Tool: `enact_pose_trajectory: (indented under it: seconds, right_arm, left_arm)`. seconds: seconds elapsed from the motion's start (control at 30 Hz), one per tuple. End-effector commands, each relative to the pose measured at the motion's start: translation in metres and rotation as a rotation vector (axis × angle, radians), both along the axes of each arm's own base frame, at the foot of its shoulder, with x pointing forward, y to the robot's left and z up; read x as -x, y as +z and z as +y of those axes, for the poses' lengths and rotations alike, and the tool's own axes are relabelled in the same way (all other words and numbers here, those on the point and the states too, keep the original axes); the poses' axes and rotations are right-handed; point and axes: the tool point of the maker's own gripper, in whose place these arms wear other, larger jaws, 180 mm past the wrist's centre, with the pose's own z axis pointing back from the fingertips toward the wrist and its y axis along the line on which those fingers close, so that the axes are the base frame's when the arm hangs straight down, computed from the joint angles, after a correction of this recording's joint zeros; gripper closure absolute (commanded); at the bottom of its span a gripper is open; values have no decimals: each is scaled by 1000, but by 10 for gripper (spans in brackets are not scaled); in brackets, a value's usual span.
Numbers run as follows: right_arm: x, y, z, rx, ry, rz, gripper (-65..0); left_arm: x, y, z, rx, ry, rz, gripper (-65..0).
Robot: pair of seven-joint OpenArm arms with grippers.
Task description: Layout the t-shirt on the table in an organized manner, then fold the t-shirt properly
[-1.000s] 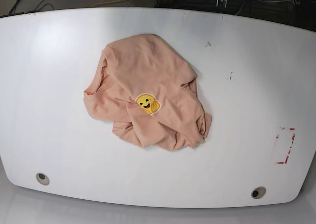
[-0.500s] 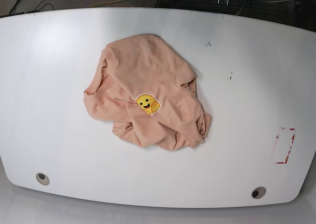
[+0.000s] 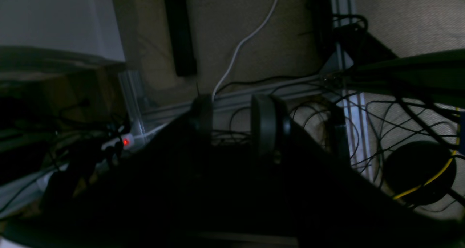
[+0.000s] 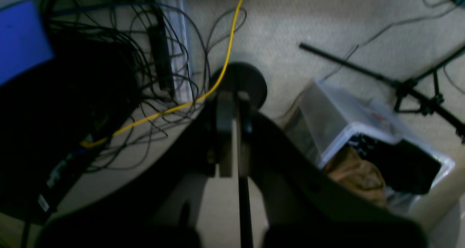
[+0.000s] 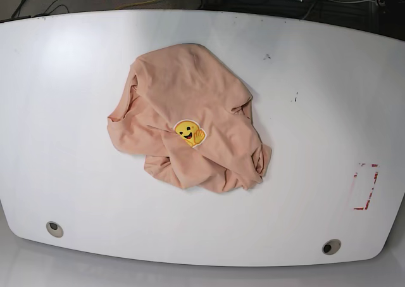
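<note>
The peach-pink t-shirt (image 5: pixel 209 97) lies crumpled in a heap at the middle of the white table (image 5: pixel 329 122), with its yellow emoji print (image 5: pixel 189 133) facing up. My left gripper just shows at the top edge of the base view. In the left wrist view my left gripper (image 3: pixel 232 121) hangs off the table over floor and cables, its dark fingers apart and empty. In the right wrist view my right gripper (image 4: pixel 234 110) also hangs over the floor, its fingers close together with nothing between them.
Two grommet holes (image 5: pixel 54 229) (image 5: pixel 330 246) sit near the table's front edge. A red rectangle mark (image 5: pixel 365 185) is at the right. Below the arms are tangled cables (image 3: pixel 381 124), a yellow cable (image 4: pixel 218 77) and a clear plastic bin (image 4: pixel 363 139).
The t-shirt has not moved. My left gripper at the top edge of the base view has slid up and right, almost out of view.
</note>
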Motion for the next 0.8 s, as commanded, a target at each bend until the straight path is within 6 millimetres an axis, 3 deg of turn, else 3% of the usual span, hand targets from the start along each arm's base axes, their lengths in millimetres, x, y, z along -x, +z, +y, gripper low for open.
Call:
enact_pose_trajectory:
  seconds: [0.0,0.33,0.77]
  right_arm:
    - [0,8,-2,0,4,-28,-19]
    - [3,21,-5,3,18,-50,-18]
    - [-13,48,-20,18,36,-130,-16]
  left_arm:
    - [-3,11,1,0,-8,-39,-154]
    - [-5,25,-6,7,-19,-70,-153]
    - [-8,58,-11,13,-37,-134,-150]
